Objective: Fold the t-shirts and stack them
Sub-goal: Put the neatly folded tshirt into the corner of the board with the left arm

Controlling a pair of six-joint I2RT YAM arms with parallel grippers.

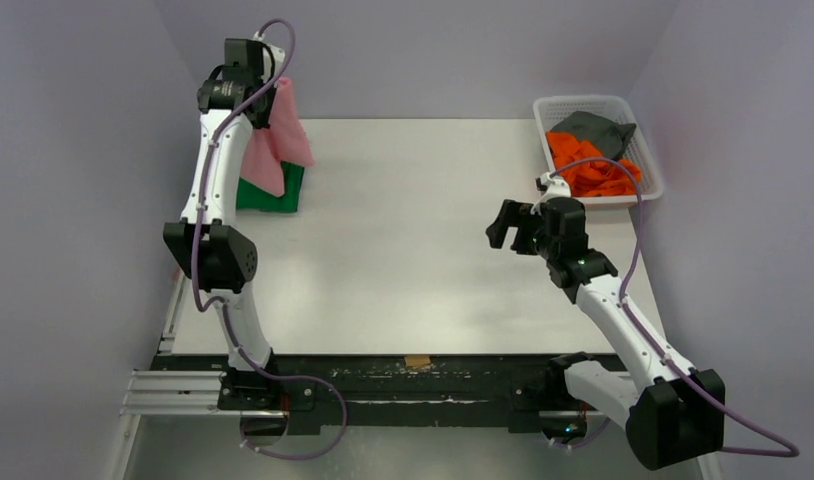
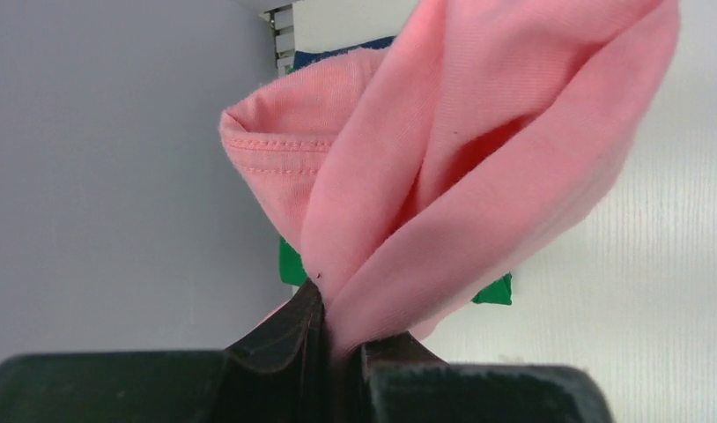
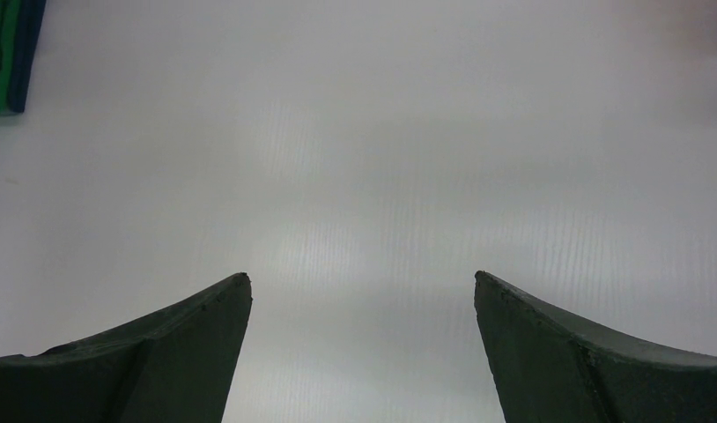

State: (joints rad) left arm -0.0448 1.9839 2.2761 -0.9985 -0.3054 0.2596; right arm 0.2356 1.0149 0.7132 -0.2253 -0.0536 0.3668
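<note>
My left gripper (image 1: 273, 95) is raised at the far left and is shut on the light pink t-shirt (image 1: 281, 140), which hangs down from it in folds. The left wrist view shows the pink cloth (image 2: 478, 167) pinched between the black fingers (image 2: 289, 339). Below it a folded green t-shirt (image 1: 273, 192) lies flat on the table, with a dark blue one under it, seen as an edge in the left wrist view (image 2: 337, 55). My right gripper (image 1: 505, 224) is open and empty above the table's right middle (image 3: 362, 280). Orange (image 1: 588, 170) and grey (image 1: 595, 127) t-shirts lie in the basket.
A white mesh basket (image 1: 647, 150) stands at the far right corner of the white table (image 1: 413, 250). Grey walls close in on the left, back and right. A metal rail runs along the near edge. The green and blue stack's edge shows in the right wrist view (image 3: 7, 53).
</note>
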